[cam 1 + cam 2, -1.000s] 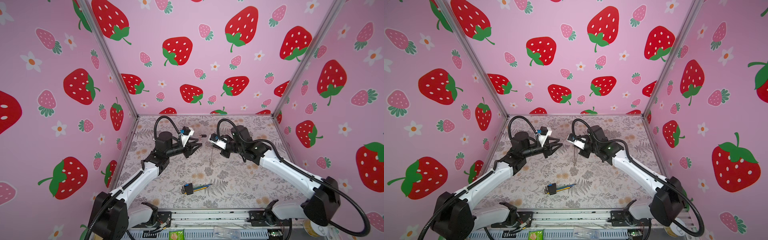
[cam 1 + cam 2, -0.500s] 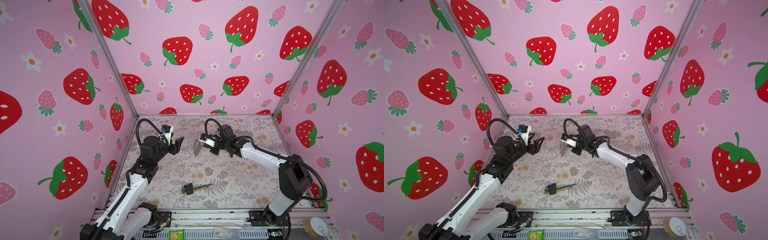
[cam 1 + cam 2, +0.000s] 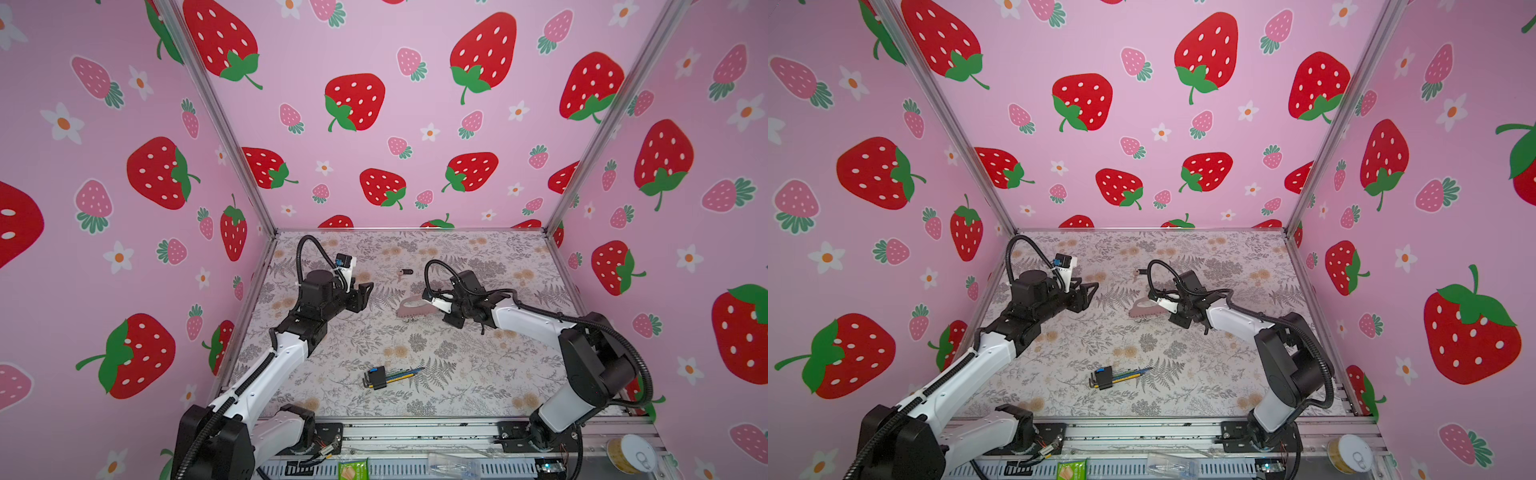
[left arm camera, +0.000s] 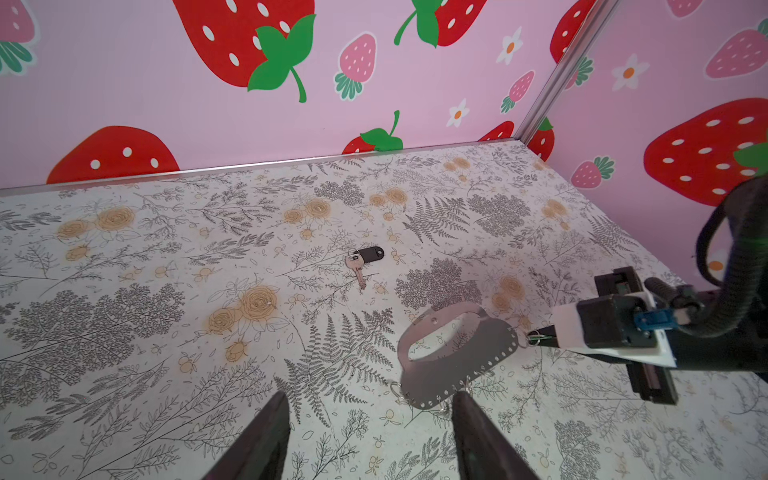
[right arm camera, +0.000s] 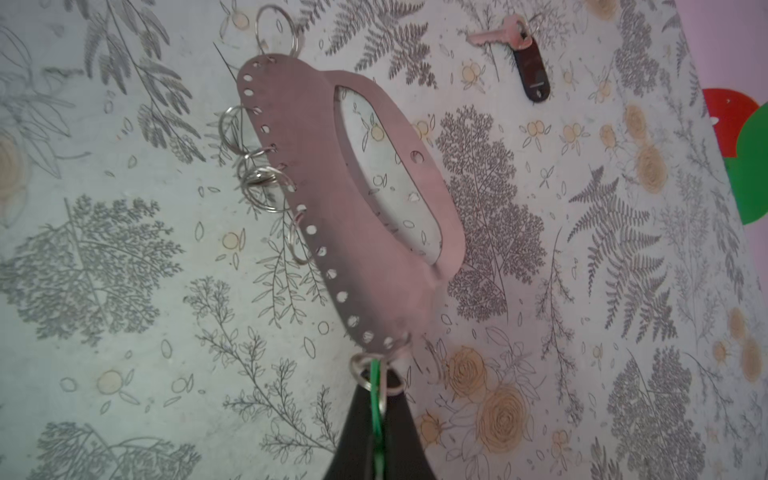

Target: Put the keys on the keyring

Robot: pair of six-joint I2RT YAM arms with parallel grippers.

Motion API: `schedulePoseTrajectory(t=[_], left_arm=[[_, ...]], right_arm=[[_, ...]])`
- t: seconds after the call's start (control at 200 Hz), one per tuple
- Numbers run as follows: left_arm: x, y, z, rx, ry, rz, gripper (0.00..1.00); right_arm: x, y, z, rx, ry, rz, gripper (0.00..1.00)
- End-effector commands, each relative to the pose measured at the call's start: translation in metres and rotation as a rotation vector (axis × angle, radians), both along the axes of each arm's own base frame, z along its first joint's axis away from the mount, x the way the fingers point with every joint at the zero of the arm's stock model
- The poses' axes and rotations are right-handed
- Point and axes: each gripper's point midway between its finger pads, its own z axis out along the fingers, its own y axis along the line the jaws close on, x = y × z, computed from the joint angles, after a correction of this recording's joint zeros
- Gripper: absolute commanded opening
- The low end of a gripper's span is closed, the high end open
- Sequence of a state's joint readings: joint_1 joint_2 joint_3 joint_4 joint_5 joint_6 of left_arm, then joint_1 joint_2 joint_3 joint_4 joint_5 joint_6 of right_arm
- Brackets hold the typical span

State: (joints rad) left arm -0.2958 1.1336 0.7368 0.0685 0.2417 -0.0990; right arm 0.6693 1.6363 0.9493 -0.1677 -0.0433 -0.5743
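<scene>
With the left pincer [image 4: 368, 403] spread and withdrawn, the keyring [image 5: 361, 282] is left pinched at its green-tagged end by the right pincer [image 5: 376, 399] alone; the black-tagged key [image 4: 365, 255] beyond remains unthreaded.

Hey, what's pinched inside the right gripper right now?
The right gripper is shut on a thin green tag, edge-on, beside a silvery ring at the keyring strap's end. Any key on that tag is hidden between the fingers.

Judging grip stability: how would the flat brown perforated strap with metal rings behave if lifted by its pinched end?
The flat brown perforated strap looks thin, so probably light and bendy. Held by the green tag in the right gripper, it would likely dangle and swing, silvery rings flopping.
</scene>
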Motion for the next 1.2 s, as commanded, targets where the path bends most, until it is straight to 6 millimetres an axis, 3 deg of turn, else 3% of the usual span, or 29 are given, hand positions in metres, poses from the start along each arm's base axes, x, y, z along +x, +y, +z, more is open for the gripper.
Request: schedulePoseTrajectory(t=[0.0, 0.16, 0.3, 0.4, 0.47, 0.625, 0.715, 0.795, 0.951, 1.191], left_arm=[[0.006, -0.008, 0.017, -0.016, -0.027, -0.003, 0.64], [0.002, -0.019, 0.009, 0.015, -0.002, -0.032, 0.63], [-0.003, -0.025, 0.005, 0.028, 0.017, -0.059, 0.64], [-0.003, -0.025, -0.001, 0.055, 0.049, -0.068, 0.65], [-0.003, -0.025, -0.008, 0.081, 0.099, -0.071, 0.65], [0.006, -0.029, -0.023, 0.065, 0.193, -0.039, 0.62], [0.012, -0.038, -0.035, 0.031, 0.27, -0.008, 0.6], [0.016, -0.051, -0.048, 0.012, 0.35, 0.006, 0.57], [0.024, -0.068, -0.079, -0.038, 0.487, 0.066, 0.48], [0.032, -0.099, -0.127, -0.046, 0.715, 0.047, 0.35]], right_arm=[[-0.015, -0.029, -0.027, -0.14, 0.054, -0.038, 0.02], [-0.017, -0.055, -0.045, -0.236, 0.043, -0.106, 0.06], [-0.018, -0.061, -0.04, -0.212, 0.039, -0.144, 0.3], [-0.016, -0.059, -0.019, -0.141, -0.005, -0.174, 0.39], [-0.008, -0.063, 0.006, -0.078, -0.07, -0.228, 0.44], [0.011, -0.06, 0.077, 0.178, -0.194, -0.318, 0.51], [0.018, -0.04, 0.101, 0.327, -0.197, -0.305, 0.56], [0.024, -0.019, 0.11, 0.439, -0.146, -0.295, 0.55], [0.034, 0.007, 0.102, 0.523, -0.062, -0.276, 0.52], [0.023, 0.007, 0.081, 0.518, -0.014, -0.264, 0.48]])
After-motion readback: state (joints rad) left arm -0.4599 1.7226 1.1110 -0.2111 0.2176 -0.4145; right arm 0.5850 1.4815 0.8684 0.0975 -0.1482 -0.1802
